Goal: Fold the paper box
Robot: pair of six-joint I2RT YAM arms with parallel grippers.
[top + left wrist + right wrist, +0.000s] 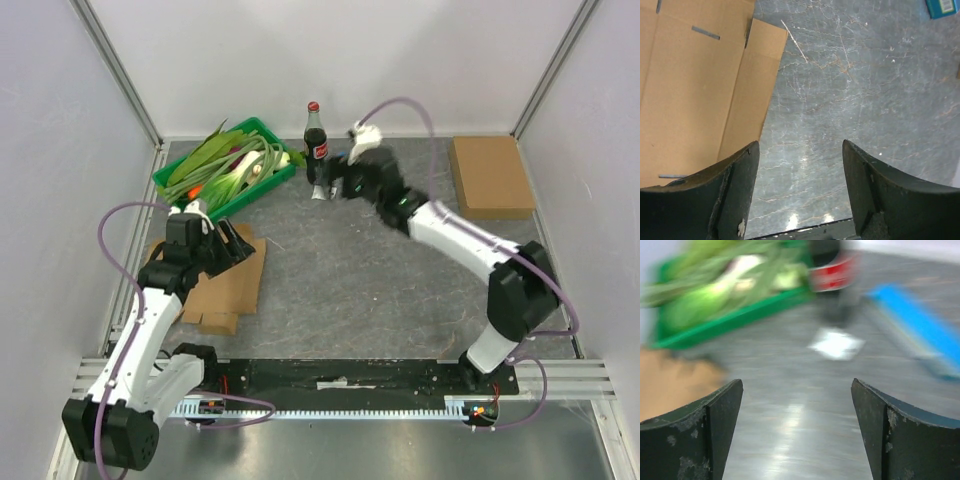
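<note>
None of the folding looks done: the paper box [228,290] lies flat on the left of the table [350,290], just beside the left gripper [800,150], whose fingers [735,200] stand apart with nothing between them, so every flap is left to raise. The right gripper [797,390] hangs wide open and empty near the one cola bottle [316,140]. I count two brown cardboard pieces, the far-right slab [490,177] perhaps a closed box, one green tray [255,192] of leafy vegetables [225,160] and one blue carton [917,332]

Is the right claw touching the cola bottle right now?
Apart. The right wrist view shows the right claw open, with a stretch of table between its fingertips and the cola bottle standing farther ahead.
</note>
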